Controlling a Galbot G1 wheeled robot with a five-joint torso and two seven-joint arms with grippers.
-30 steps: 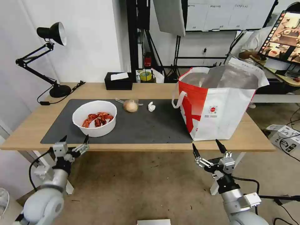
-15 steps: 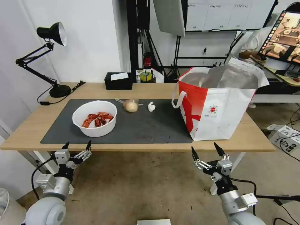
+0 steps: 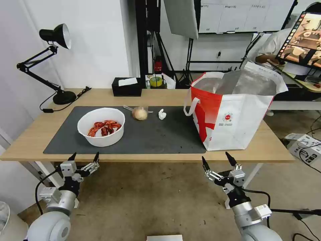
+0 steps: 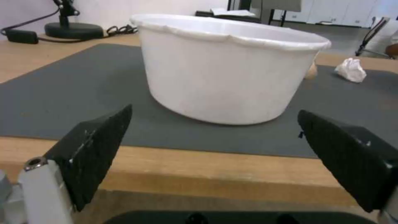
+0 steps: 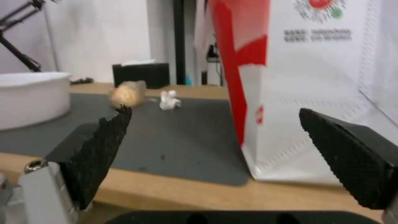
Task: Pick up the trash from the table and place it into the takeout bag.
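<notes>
Grippers sat low in the frame, below the near edge of the table (image 3: 40,134). My left gripper (image 3: 83,156) was at lower left with its fingers spread wide, holding nothing. My right gripper (image 3: 216,159) was at lower right, equally wide and empty.

In the left wrist view, the white bowl (image 4: 228,67) stood straight ahead between the open fingers, on the dark mat (image 4: 54,90), well apart from them. In the right wrist view, the takeout bag (image 5: 315,87) rose close ahead, just past the table edge.

I judged the task to be underway with three pieces waiting and neither arm reaching. The next move, as I read it, called for moving the right gripper up and left over the mat toward the small trash.

In the head view, the bowl sat at centre left and held red crayfish shells (image 3: 104,128). Toward frame centre, a clear bag with a tan lump (image 3: 139,113) lay on the mat, and a crumpled tissue (image 3: 162,114) lay just to its right. The takeout bag filled centre right, standing upright and open at the top, showing silver lining. I could not tell what lay inside it.
</notes>
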